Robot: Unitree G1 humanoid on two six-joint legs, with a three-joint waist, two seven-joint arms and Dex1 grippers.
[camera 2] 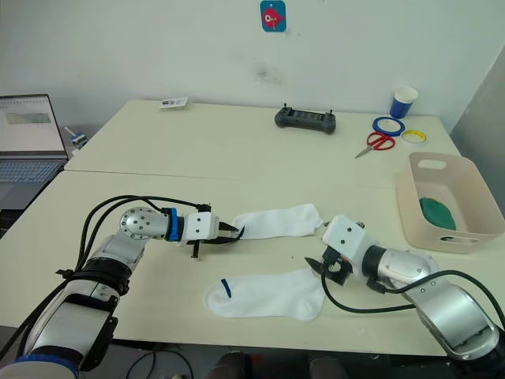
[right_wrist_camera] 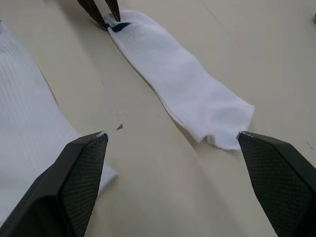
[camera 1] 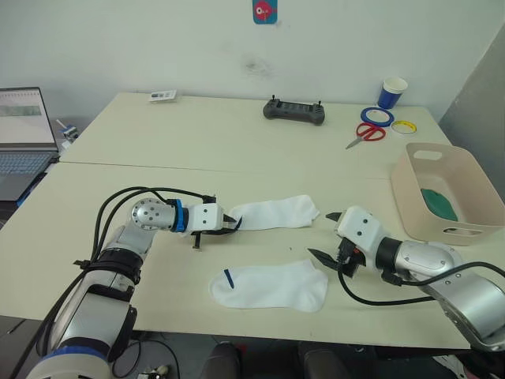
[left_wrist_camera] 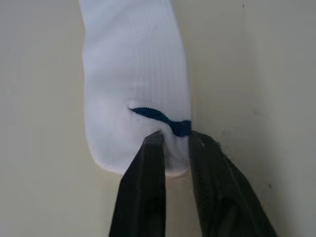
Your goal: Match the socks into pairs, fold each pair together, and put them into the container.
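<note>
1. A white sock (left_wrist_camera: 136,84) lies flat on the pale desk (left_wrist_camera: 256,74).
2. A dark blue mark (left_wrist_camera: 160,117) sits near the sock's closer end.
3. The left gripper (left_wrist_camera: 174,140) pinches that end beside the mark; its two black fingers (left_wrist_camera: 143,192) stand close together, with fabric caught between the tips.

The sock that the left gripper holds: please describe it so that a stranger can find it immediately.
On the near cream table, two white socks lie between the grippers. It is the farther sock, with the left gripper pinching its cuff end at the dark blue mark. The nearer sock lies untouched.
</note>
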